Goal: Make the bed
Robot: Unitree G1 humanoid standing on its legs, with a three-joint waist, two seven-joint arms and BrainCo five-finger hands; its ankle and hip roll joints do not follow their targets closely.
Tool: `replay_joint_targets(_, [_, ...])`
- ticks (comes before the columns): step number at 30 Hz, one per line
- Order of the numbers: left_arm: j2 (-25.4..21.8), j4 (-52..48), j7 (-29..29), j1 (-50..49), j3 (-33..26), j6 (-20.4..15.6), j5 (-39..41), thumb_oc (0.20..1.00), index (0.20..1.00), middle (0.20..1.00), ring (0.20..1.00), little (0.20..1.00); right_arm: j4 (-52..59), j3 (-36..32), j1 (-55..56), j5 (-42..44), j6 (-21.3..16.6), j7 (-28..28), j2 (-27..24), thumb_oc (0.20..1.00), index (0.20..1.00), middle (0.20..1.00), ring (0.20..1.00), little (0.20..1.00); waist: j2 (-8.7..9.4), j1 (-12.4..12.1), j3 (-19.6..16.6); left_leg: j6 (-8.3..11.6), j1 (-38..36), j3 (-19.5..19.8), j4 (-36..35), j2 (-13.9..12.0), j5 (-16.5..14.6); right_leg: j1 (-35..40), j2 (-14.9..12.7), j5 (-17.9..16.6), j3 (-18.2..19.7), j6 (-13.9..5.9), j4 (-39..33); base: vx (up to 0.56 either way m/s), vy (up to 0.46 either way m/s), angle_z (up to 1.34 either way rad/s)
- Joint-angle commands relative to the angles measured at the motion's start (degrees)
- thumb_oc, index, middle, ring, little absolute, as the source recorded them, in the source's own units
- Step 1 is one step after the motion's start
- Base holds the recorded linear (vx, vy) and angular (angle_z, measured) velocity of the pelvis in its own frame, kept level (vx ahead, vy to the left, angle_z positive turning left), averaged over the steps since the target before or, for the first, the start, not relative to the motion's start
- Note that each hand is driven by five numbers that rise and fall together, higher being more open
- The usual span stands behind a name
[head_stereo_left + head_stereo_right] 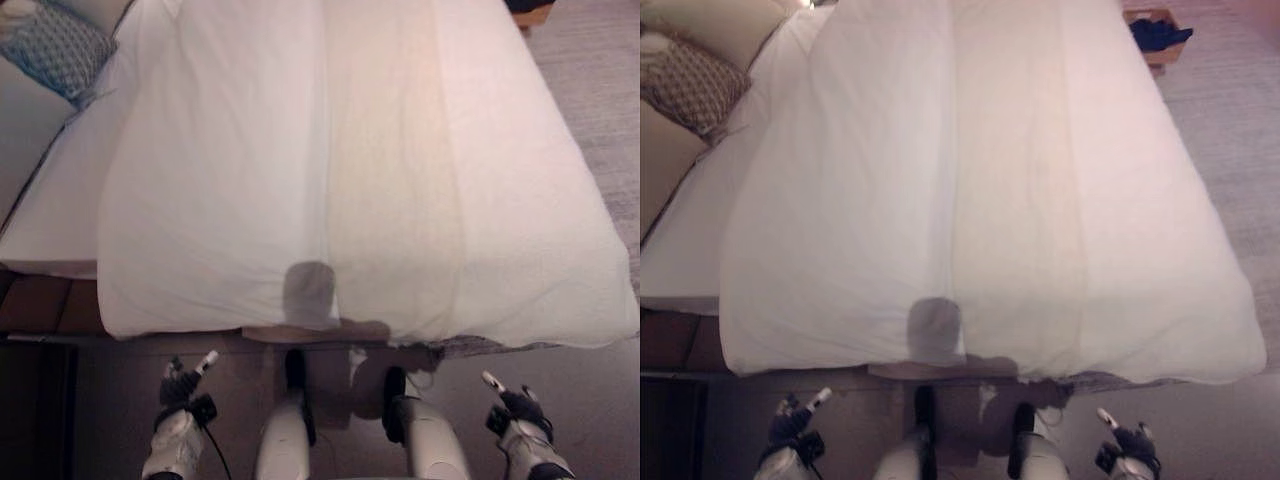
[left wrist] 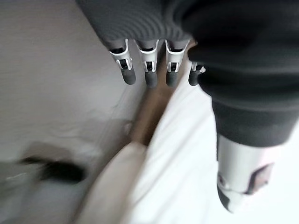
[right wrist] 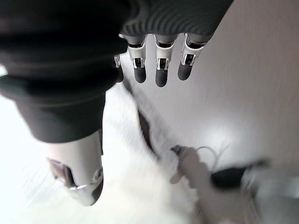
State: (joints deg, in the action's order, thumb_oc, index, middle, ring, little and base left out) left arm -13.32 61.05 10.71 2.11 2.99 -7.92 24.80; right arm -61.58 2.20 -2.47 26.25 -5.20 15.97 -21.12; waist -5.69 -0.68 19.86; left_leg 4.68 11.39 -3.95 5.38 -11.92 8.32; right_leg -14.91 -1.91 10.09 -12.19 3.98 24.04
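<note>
Left eye view puts us at the long side of the bed (image 1: 40, 235), looking across its width. A white duvet (image 1: 330, 170) lies spread flat over the mattress, with a straight crease running across the bed's width and its near edge hanging just over the long side. On our left side the duvet stops short of the mattress edge, so a strip of the white sheet (image 1: 60, 200) shows beside it; on our right it drapes over the foot end of the bed. A patterned pillow (image 1: 58, 48) sits at the far left corner, just beside the sheet. Grey carpet (image 1: 600, 100) runs along the right of the bed, and in the right eye view we see a small wooden tray (image 1: 1155, 40) with something dark on it at the far right corner, on that carpet.

Our left hand (image 1: 183, 385) hangs low over the floor, below the near edge of the duvet and apart from it. Its fingers (image 2: 149, 70) are straight and relaxed, holding nothing, with the duvet's edge showing past them. Our right hand (image 1: 513, 405) hangs likewise on the other side, clear of the bedding, its fingers (image 3: 161, 65) straight, slightly spread and empty.
</note>
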Motion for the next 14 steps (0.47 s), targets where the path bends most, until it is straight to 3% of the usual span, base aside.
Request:
replay_joint_targets(1, [-1.8,1.1,-2.0,2.4,3.0,1.2,-13.0,1.000,1.000,1.000,1.000,1.000,-0.9,3.3,-2.8,-11.5,0.9,-3.1,-1.6,1.000,1.000,1.000,1.000,1.000,4.99,0.0,-1.4,-0.41,-2.8,-1.4,9.8,11.1,-6.4,10.9,-3.2,-7.9,4.1,-8.07,-17.2,-0.04,-0.225,0.10])
replay_joint_targets(4, [-1.6,2.0,-2.0,0.8,3.6,1.6,-16.6,1.000,1.000,1.000,1.000,1.000,-1.9,7.2,-2.4,-18.1,2.2,-3.8,-2.4,1.000,1.000,1.000,1.000,1.000,5.18,-0.4,-3.6,-1.06,-4.8,-0.5,8.0,13.3,-7.7,11.8,-1.9,-8.4,4.8,-8.26,-18.4,0.01,-0.243,0.26])
replay_joint_targets(6, [-0.1,5.0,-1.0,-1.1,1.9,2.7,-17.1,1.000,1.000,1.000,1.000,1.000,-2.5,10.7,-1.5,-24.9,3.2,-4.1,-2.6,1.000,1.000,1.000,1.000,1.000,4.70,-1.4,-5.7,-2.03,-8.5,1.3,1.6,14.8,-8.0,13.6,-0.3,-8.6,4.7,-8.68,-20.2,0.07,-0.121,0.05])
replay_joint_targets(11, [0.6,9.3,-4.6,-2.2,3.0,4.1,-19.6,1.000,1.000,1.000,1.000,1.000,-6.4,11.2,-0.4,-27.0,4.9,-6.5,-0.3,1.000,1.000,1.000,1.000,1.000,5.46,-0.7,-9.6,-2.70,-13.9,0.3,-6.3,13.6,-6.3,17.2,1.2,-10.0,4.9,-8.87,-24.5,0.03,-0.080,-0.10])
replay_joint_targets(14, [0.6,8.5,-5.6,-2.5,3.0,4.1,-19.0,1.000,1.000,1.000,1.000,1.000,-6.8,11.7,-0.3,-27.4,5.1,-7.2,0.5,1.000,1.000,1.000,1.000,1.000,5.44,-0.7,-10.2,-2.80,-15.2,-0.1,-7.5,13.5,-6.2,18.1,1.6,-10.5,4.8,-8.94,-25.7,0.00,-0.013,-0.02])
